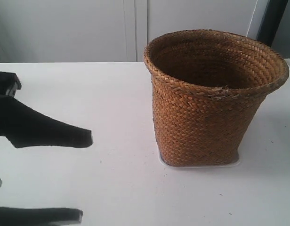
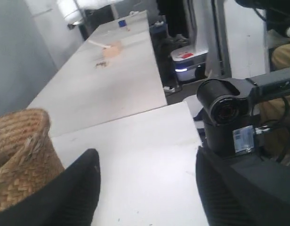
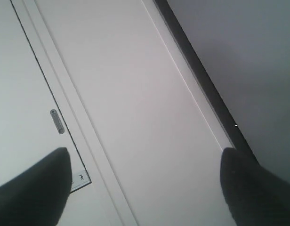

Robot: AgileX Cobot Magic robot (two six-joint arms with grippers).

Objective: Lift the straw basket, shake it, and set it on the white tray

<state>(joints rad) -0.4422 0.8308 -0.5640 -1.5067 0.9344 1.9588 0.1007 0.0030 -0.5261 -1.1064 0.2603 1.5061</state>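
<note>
The straw basket [image 1: 213, 101] stands upright on the white tabletop, right of the middle. Its base rests on the white tray [image 1: 233, 163], of which only a thin edge shows around it. The gripper [image 1: 84, 176] of the arm at the exterior view's left is open, well apart from the basket, with nothing between its black fingers. In the left wrist view my left gripper [image 2: 147, 165] is open over bare table, and the basket [image 2: 20, 155] sits just outside one finger. My right gripper [image 3: 145, 162] is open and empty, facing a pale door panel; no basket shows there.
The black base of a robot arm sits at the table's edge beyond my left gripper. Beyond it runs a second long table [image 2: 112, 75] with small items. White cabinet doors [image 1: 135, 28] stand behind the basket. A metal keyhole plate [image 3: 56, 121] marks the door.
</note>
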